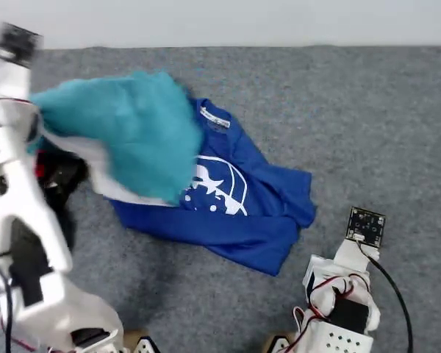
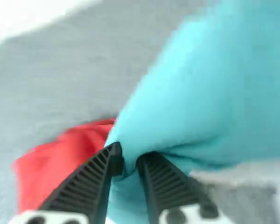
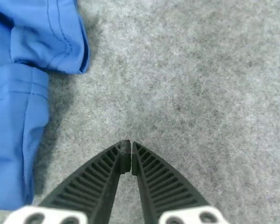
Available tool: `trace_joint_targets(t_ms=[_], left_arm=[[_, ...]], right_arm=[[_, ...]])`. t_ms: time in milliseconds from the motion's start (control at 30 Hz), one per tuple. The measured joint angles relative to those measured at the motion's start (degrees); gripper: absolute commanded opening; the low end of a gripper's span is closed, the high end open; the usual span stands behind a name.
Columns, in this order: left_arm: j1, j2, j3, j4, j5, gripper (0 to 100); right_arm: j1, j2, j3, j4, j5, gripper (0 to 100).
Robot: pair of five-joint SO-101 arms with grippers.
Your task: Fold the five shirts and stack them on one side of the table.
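From above, a soft teal shirt (image 1: 132, 132) hangs bunched at about ten o'clock by the left arm (image 1: 15, 220). It partly covers a crumpled blue shirt (image 1: 242, 213) with a white print at the centre of the grey, felt-like desk (image 1: 367, 118), and a pale wall (image 1: 242, 22) runs along twelve o'clock. At the left wrist, the ribbed black left pincer (image 2: 129, 158) pinches a fold of the teal shirt, with a red shirt (image 2: 60, 149) on the desk beneath. At the right wrist, the right pincer (image 3: 128, 151) is pressed together over fuzzy desk, near the blue shirt's stitched hem.

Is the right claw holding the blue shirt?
No, the right gripper is shut and empty over the grey table, the blue shirt lying apart.
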Motion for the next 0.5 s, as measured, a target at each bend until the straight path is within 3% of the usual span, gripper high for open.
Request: trace_joint_targets(t_ms=[267, 433, 500], left_arm=[[-13.63, -8.97, 0.0, -12.31, 10.73, 0], [-18.29, -9.05, 1.85, -16.0, 10.55, 3], [-18.46, -8.62, 4.13, -16.26, 5.8, 8]], right_arm=[[0.0, 0.0, 0.0, 0.0, 0.0, 1.5], [0.0, 0.0, 0.0, 0.0, 0.0, 1.5], [0.0, 0.0, 0.0, 0.0, 0.0, 1.5]])
